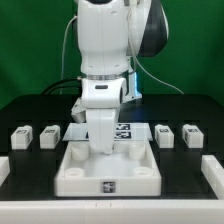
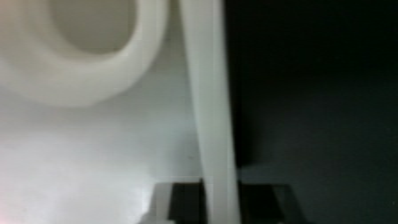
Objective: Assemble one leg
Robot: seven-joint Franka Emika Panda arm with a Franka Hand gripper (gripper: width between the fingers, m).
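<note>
The large white square tray (image 1: 75, 178) lies at the table's front middle. My gripper (image 1: 103, 148) reaches down onto it near its middle back. In the wrist view my gripper (image 2: 217, 192) straddles a thin upright wall of the tray (image 2: 206, 90). One dark finger (image 2: 180, 205) presses each side of that wall, so the jaws are shut on it. A round corner hole (image 2: 75, 35) shows close by. Small white legs with marker tags lie in a row: two at the exterior view's left (image 1: 20, 137) (image 1: 48, 135), two at its right (image 1: 166, 133) (image 1: 191, 133).
The marker board (image 1: 126, 130) lies flat behind the tray, partly hidden by the arm. White parts sit at the front corners, one on the exterior view's left (image 1: 3, 166) and one on its right (image 1: 214, 172). A green wall stands behind.
</note>
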